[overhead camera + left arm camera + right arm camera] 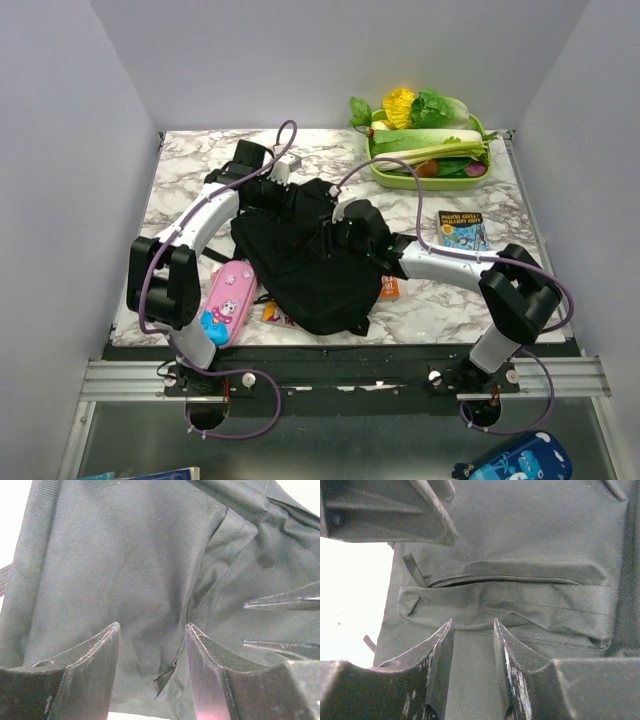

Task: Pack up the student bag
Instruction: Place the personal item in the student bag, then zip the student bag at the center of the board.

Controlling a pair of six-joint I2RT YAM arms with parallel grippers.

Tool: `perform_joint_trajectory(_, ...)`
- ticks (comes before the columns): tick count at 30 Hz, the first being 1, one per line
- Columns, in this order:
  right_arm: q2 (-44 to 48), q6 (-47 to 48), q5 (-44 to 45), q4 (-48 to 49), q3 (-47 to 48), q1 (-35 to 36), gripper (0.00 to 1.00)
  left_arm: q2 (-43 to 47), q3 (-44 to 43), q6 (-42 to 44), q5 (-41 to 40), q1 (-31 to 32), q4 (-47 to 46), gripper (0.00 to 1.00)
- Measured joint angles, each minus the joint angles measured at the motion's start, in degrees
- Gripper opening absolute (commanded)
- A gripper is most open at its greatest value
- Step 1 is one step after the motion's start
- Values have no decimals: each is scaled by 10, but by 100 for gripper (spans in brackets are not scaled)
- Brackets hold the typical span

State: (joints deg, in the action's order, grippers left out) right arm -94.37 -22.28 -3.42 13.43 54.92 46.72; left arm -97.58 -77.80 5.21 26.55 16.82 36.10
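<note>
The black backpack (pixel 300 262) lies slumped in the middle of the marble table (pixel 180 185), its fabric rumpled and its straps trailing toward 9 o'clock. The left gripper (pixel 153 630) sits at the bag's 11 o'clock edge with its fingers parted; dark cloth fills the gap behind them, and nothing is pinched. The right gripper (pixel 473 625) hovers over the bag's 2 o'clock side, its fingers also apart and released, pointing at a pocket (pixel 505 597) whose slit gapes slightly. A pink pencil case (pixel 228 300) lies just beside the bag at 8 o'clock. A small book (pixel 462 230) rests at 3 o'clock, apart from the bag, and a green tray (pixel 382 176) of vegetables stands at 1 o'clock near the far edge.
</note>
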Motion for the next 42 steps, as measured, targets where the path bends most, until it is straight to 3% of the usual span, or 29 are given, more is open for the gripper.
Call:
perform_joint_trajectory(2,-8,23,0,-13,13,8,55,7,0,-4,-2,-10,0,87)
perform_joint_trajectory(3,-12,33,1,-16,21,14,67,11,0,-3,-3,-17,0,94)
perform_joint_trajectory(4,-16,44,1,-20,29,20,72,17,0,-6,-4,-23,1,99)
perform_joint_trajectory(6,-26,61,0,-34,54,30,79,31,-1,-10,-5,-39,2,99)
perform_joint_trajectory(13,-82,96,-3,-61,164,48,79,84,-14,-14,1,-138,15,98)
perform_joint_trajectory(23,-162,136,11,-103,227,80,71,141,102,11,10,-198,36,83)
perform_joint_trajectory(30,-190,149,31,-122,255,85,63,184,133,7,20,-202,52,79)
perform_joint_trajectory(39,-229,148,48,-134,297,85,41,215,145,10,29,-202,57,77)
perform_joint_trajectory(42,-234,148,49,-136,302,85,24,215,149,14,29,-202,61,77)
